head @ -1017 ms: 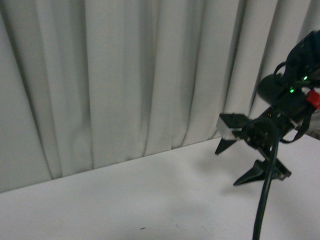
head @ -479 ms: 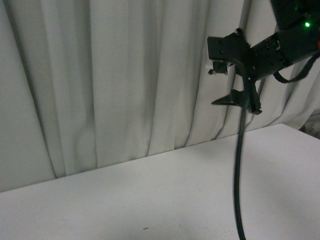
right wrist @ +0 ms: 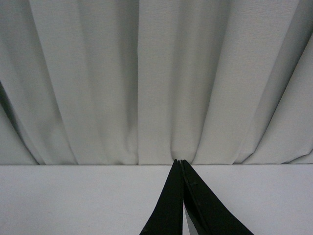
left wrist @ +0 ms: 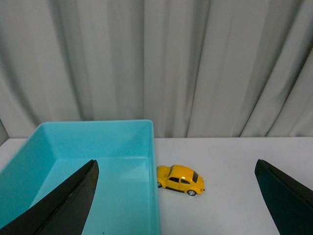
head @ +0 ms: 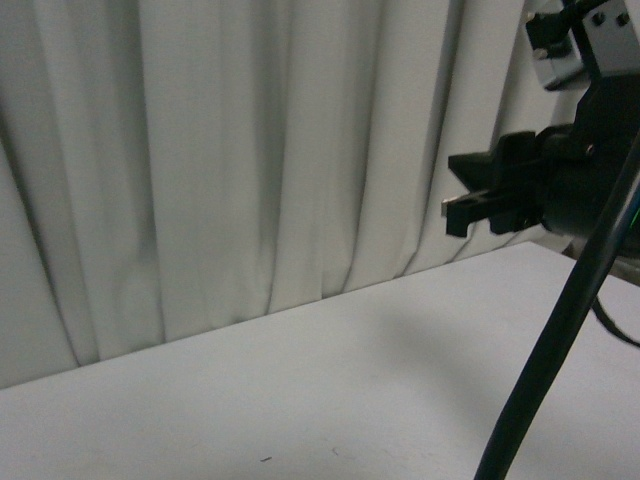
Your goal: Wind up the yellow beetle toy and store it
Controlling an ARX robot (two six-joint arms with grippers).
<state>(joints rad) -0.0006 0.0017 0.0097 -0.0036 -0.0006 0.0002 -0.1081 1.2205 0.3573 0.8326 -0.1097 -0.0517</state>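
Note:
The yellow beetle toy stands on its wheels on the white table, right beside the outer wall of a turquoise bin. It shows only in the left wrist view. My left gripper is open wide above and short of the car, with one dark finger over the bin and the other over bare table. My right gripper is shut with nothing between its fingers, pointing at the curtain over the table. In the front view it hangs at the right, raised off the table.
The turquoise bin looks empty inside. A pale pleated curtain backs the table. A black cable crosses the front view's right side. The white table lies bare to the car's right.
In the front view the right arm has lifted from near the table and come closer to the camera. Its gripper now points left, higher up.

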